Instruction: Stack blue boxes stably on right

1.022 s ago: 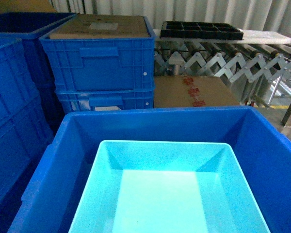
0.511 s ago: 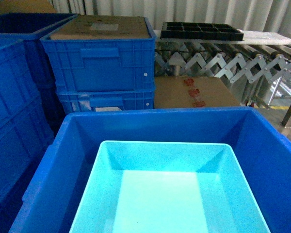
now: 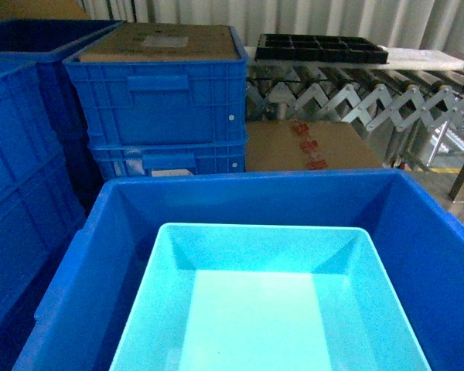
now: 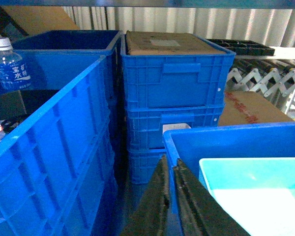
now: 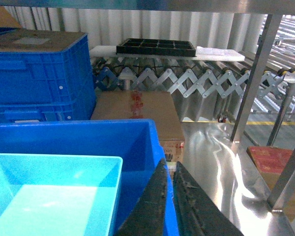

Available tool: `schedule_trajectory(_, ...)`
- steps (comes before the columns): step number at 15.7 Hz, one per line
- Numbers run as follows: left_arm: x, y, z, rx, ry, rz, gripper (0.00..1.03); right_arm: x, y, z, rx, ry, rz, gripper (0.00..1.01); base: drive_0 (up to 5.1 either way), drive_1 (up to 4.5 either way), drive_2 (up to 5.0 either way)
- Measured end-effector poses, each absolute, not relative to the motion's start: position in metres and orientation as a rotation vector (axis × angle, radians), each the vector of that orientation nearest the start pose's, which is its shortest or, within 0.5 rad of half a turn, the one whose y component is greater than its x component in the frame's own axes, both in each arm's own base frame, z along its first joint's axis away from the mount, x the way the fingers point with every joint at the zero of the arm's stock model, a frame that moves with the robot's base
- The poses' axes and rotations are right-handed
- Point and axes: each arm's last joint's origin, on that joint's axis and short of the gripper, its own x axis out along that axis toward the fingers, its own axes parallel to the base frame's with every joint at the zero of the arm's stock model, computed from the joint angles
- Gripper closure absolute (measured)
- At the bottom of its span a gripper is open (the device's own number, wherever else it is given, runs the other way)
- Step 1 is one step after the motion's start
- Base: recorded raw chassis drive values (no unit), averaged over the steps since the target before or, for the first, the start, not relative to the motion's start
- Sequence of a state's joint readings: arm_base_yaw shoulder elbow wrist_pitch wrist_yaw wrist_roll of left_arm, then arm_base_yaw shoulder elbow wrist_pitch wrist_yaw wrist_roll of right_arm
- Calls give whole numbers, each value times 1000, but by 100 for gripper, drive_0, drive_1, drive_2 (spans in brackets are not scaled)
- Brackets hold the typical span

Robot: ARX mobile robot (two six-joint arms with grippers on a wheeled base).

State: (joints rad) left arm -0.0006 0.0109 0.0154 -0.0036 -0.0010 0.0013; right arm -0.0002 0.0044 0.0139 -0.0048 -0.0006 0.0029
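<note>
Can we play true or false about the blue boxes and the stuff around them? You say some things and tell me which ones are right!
1. The light turquoise bin sits inside the big dark-blue bin. True.
2. The turquoise bin is full of toys. False: it is empty.
3. A water bottle shows in the left wrist view. True.
4. The black tray lies on the floor. False: it rests up on the roller conveyor.
5. The ribbed crate has cardboard on top. True.
</note>
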Motion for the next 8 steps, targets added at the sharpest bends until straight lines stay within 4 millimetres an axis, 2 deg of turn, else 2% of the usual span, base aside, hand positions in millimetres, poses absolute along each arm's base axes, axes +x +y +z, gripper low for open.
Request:
schedule_trajectory(3,97,0,168,1,-1,0,68,97,0,167,3,-5,0,65,0,0,0)
schedule_trajectory(6,97,0,168,1,-1,0,34,97,0,167,3,-5,0,30,0,0,0)
schedule_trajectory(7,97,0,168,2,-1,0,3,97,0,167,3,-5,0,1,0,0,0)
schedule_trajectory(8,97,0,168,2,-1,0,5,97,0,167,3,-5,0,3,0,0,0)
